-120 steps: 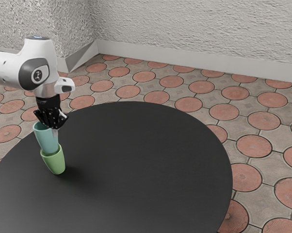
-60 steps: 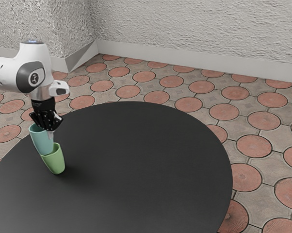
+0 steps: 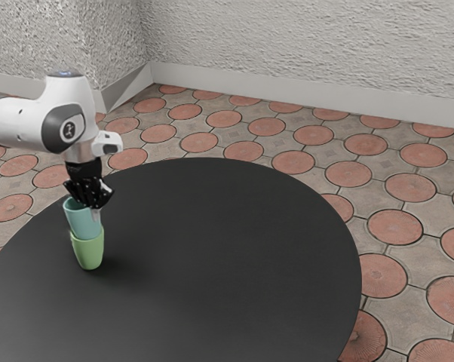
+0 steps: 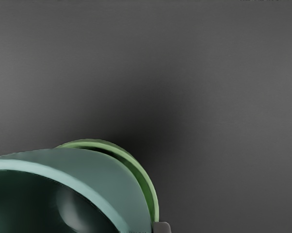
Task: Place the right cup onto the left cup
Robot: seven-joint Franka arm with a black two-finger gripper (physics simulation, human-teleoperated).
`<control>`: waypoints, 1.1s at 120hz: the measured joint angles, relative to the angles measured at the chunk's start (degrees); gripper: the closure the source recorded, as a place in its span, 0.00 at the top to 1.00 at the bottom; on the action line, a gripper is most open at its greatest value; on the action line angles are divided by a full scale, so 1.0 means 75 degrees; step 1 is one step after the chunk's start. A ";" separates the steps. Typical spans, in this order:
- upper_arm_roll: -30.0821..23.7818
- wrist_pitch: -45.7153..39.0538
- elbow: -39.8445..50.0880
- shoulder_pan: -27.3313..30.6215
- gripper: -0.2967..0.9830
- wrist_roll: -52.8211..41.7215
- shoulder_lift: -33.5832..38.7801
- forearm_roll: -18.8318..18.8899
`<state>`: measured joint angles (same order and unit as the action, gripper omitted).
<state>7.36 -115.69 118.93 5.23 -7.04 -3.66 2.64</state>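
My gripper (image 3: 96, 210) is shut on the rim side of the teal cup (image 3: 82, 221), on the part facing the exterior view's right. This cup's lower end is inside the mouth of the green cup (image 3: 89, 253), which stands on the black table (image 3: 212, 249). Both cups look nearly upright, with much of the teal one above the green rim. In the wrist view, the teal cup (image 4: 102, 174) covers most of the green cup (image 4: 145, 179), whose rim curves around it with a narrow gap on one side. A grey fingertip (image 4: 162, 227) is beside them.
The round table's edge curves behind the cups and past the arm. Dark tabletop extends toward the exterior view's right. Beyond it lie the tiled floor (image 3: 393, 188) and a textured white wall (image 3: 302, 45).
After a small shift to the exterior view's left, my gripper and the teal cup have moved back right and slightly lower. The green cup, which leaned more, now stands straighter.
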 joint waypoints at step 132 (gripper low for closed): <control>-0.0304 0.1582 -0.2798 -0.1522 0.76 -0.0773 0.0344 -0.0053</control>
<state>5.08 -103.83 97.95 -6.18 -12.84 -1.08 2.25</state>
